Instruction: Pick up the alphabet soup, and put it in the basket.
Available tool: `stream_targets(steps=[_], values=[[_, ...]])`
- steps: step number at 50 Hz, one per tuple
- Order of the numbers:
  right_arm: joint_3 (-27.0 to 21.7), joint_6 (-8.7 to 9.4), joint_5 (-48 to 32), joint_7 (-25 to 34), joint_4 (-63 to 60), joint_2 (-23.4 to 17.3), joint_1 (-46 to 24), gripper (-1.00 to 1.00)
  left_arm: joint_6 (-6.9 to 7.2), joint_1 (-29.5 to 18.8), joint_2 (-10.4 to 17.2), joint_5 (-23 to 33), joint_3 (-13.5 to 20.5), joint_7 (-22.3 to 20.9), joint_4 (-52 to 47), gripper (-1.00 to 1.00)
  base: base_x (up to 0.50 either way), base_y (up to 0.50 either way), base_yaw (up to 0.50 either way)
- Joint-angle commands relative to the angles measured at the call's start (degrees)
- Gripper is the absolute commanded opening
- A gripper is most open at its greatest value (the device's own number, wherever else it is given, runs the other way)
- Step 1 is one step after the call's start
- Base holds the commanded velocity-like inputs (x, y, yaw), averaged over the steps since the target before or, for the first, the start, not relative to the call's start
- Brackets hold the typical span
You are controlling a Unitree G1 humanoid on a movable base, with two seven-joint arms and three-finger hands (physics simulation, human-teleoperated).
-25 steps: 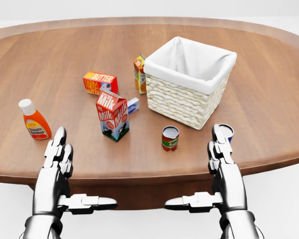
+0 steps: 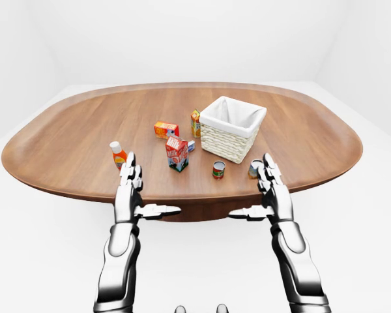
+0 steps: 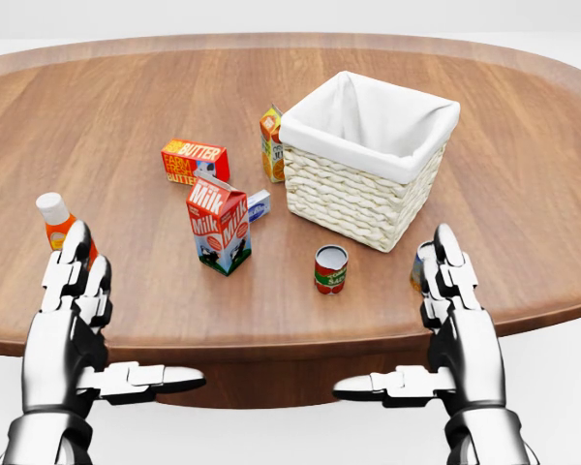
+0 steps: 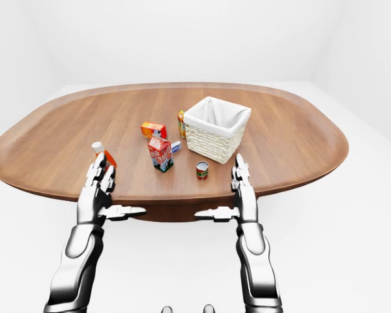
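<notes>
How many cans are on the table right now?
2. A red-and-green can stands below the basket in the head view. A second can, blue and white, sits to its right, mostly hidden behind the right hand. Others could be hidden behind the basket.
</notes>
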Motion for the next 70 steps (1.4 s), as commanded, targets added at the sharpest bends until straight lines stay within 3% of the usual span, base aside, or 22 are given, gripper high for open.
stream_targets(steps=[1,9,14,20,37,57,70], values=[[-1.25,1.72,2.65,-0.61,-10.19,-0.08,1.83,1.00,0.53,1.04,0.03,-3.81,2.18,0.94,-12.81,1.00,0.00,0.00,0.00],[-1.80,1.72,2.64,-0.63,-12.19,-0.02,1.99,1.00,0.53,0.56,0.23,-8.07,4.62,2.25,-19.73,1.00,0.00,0.00,0.00],[-1.35,1.72,1.24,-0.63,-13.08,-0.08,2.42,1.00,0.53,0.55,0.41,-8.12,5.11,2.57,-21.17,1.00,0.00,0.00,0.00],[-1.84,0.22,-0.30,-0.52,-15.43,-0.29,2.58,1.00,0.53,0.60,0.51,-8.25,5.25,2.79,-23.30,1.00,0.00,0.00,0.00],[-2.10,0.34,0.45,-0.28,-16.63,-0.02,2.67,1.00,0.53,0.65,0.49,-8.21,5.33,2.68,-23.51,1.00,0.00,0.00,0.00],[-1.71,-1.78,-0.46,0.35,-13.67,-0.19,2.48,1.00,0.53,1.07,0.31,-7.22,4.65,2.01,-22.18,1.00,0.00,-0.37,0.00],[-1.47,-2.10,-1.53,0.16,-13.41,-0.21,2.45,1.00,0.53,1.26,0.24,-6.88,4.47,1.92,-22.12,1.00,0.00,-0.27,0.00]])
